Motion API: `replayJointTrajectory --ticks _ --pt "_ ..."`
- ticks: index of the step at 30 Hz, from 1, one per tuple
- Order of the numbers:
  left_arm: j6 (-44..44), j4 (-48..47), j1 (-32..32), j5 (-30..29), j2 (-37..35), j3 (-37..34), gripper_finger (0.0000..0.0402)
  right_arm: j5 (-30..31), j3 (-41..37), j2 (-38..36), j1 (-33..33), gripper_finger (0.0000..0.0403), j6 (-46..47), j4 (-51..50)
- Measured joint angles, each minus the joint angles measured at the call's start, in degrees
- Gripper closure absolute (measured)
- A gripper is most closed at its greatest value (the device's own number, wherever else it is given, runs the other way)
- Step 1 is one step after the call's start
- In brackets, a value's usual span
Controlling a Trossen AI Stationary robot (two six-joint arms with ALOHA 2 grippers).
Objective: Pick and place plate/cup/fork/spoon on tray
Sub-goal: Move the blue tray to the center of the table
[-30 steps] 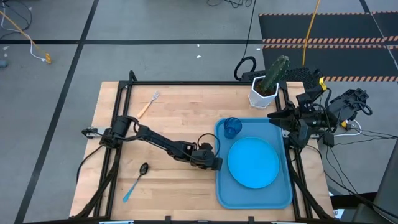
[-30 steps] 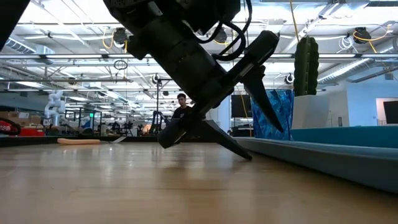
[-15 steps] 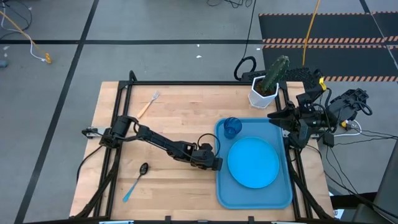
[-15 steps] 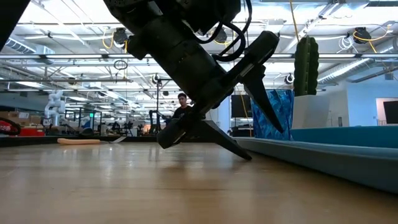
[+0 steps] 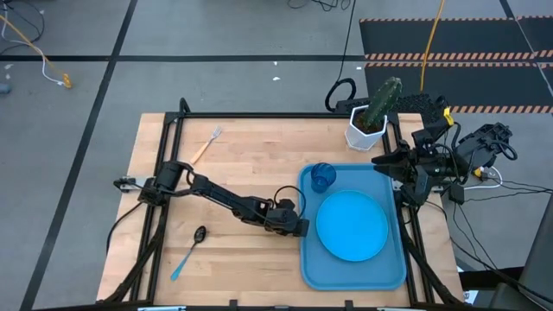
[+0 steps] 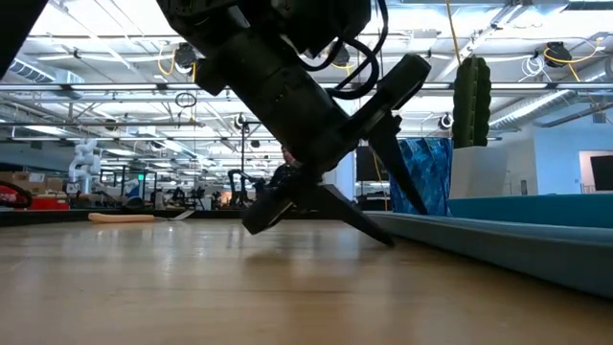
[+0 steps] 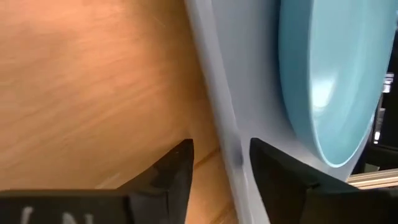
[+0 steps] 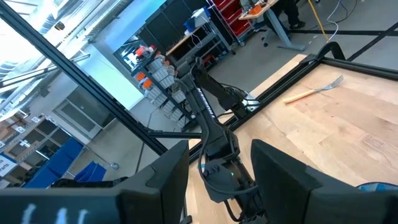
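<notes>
The sky-blue plate point(image 5: 352, 226) lies flat in the blue tray point(image 5: 309, 268). The dark-blue cup point(image 5: 322, 177) stands in the tray's far left corner. The orange-handled fork point(image 5: 206, 145) lies on the table's far left part. The spoon point(image 5: 190, 250) lies near the table's near left corner. My left gripper point(image 5: 300, 228) is open at the tray's left rim point(image 7: 231, 146). In the left wrist view one finger is over the wood and the other over the tray side. My right gripper point(image 5: 389, 164) is open and empty above the tray's far right corner. My left gripper stands astride the tray's left rim point(image 7: 231, 146), slanting down from the table's left. Its lower fingertip point(image 6: 386, 240) is down at table level beside the rim. I cannot tell whether either finger touches the rim or the table.
A white pot with a cactus point(image 5: 371, 121) stands just beyond the tray's far edge, close to my right arm. Bare wood point(image 5: 242, 173) lies between the fork, the spoon and the tray.
My left gripper has edged a little toward the tray and has partly closed. The plate, cup, fork and spoon have not moved.
</notes>
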Motion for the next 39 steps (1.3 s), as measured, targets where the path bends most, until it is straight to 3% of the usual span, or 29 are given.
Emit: replayJointTrajectory --ticks 6,34,39 --pt "1.0 3.6 0.0 -1.4 0.1 -0.1 0.0283 0.0 0.0 0.0 0.0 0.0236 0.0 0.0" --pt "0.7 -0.8 -0.1 1.3 -0.2 0.1 0.0287 0.0 0.0 0.0 0.0 0.0236 -0.2 -0.1" --pt "1.3 -0.8 0.0 1.5 -0.2 0.1 0.0319 0.0 0.0 0.0 0.0 0.0236 0.2 -1.0"
